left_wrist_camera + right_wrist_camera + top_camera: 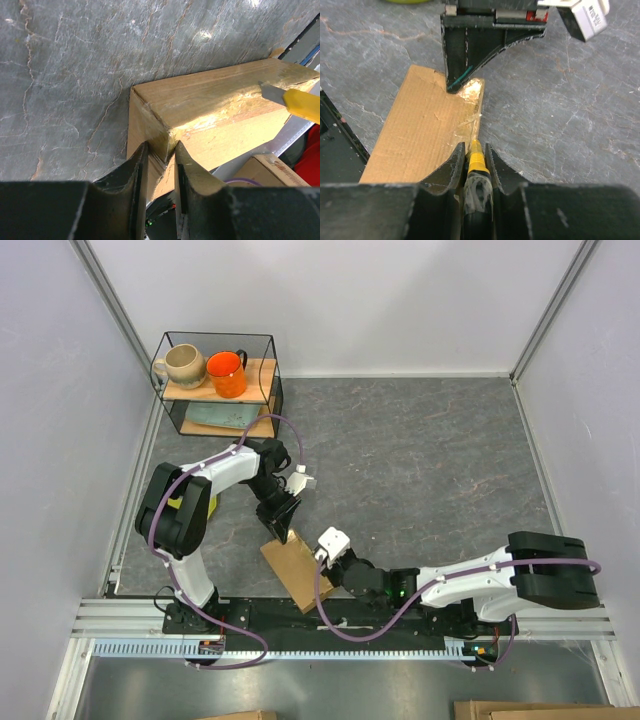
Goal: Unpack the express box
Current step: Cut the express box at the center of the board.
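- Black fingers of the right gripper point(472, 150), nearly together, clamp a yellow-handled utility knife point(476, 162). Its grey blade tip meets the box's taped edge.
- The left gripper point(159, 150) pinches one corner of the flat brown cardboard express box point(297, 575), its jaws narrowly apart around it.
- The box lies on the grey stone-patterned table point(430, 460), at the near edge between both arms. Glossy clear tape point(220, 112) wrinkles along one long edge.
- Open table surface stretches beyond and to the right.
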Robot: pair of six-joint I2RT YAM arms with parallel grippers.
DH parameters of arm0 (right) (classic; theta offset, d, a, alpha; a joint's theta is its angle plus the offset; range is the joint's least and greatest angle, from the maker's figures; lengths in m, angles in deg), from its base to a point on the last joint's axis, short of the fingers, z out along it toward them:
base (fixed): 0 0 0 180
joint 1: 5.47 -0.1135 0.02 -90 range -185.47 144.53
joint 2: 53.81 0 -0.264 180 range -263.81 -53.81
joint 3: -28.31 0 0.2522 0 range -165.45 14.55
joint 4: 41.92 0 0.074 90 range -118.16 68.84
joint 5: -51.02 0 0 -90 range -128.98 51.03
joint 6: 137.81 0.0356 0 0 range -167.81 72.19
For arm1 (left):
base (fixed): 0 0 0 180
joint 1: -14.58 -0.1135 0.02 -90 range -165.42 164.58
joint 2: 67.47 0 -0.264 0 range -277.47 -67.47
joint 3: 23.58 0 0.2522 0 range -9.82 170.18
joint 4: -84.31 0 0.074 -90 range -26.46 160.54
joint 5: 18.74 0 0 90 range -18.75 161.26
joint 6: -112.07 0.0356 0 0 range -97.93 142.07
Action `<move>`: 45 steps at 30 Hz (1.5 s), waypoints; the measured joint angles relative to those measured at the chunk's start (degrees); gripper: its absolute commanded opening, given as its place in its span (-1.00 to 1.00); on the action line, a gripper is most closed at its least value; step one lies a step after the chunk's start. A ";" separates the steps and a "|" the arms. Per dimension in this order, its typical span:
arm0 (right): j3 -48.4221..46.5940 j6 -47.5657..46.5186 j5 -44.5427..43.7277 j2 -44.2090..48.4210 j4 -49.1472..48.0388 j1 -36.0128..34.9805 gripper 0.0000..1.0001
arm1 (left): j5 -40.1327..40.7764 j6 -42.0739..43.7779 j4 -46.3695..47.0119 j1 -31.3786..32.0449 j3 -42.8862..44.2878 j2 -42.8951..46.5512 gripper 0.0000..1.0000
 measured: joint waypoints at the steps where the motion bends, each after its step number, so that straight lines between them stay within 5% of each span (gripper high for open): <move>1: -0.02 -0.15 0.07 0.68 0.42 0.00 -1.00 | 0.00 0.00 0.04 0.00 -0.04 0.04 -0.96; 45: 0.07 4.63 2.01 3.56 3.91 0.00 -1.00 | -0.02 0.00 0.28 0.00 -0.26 0.26 -0.96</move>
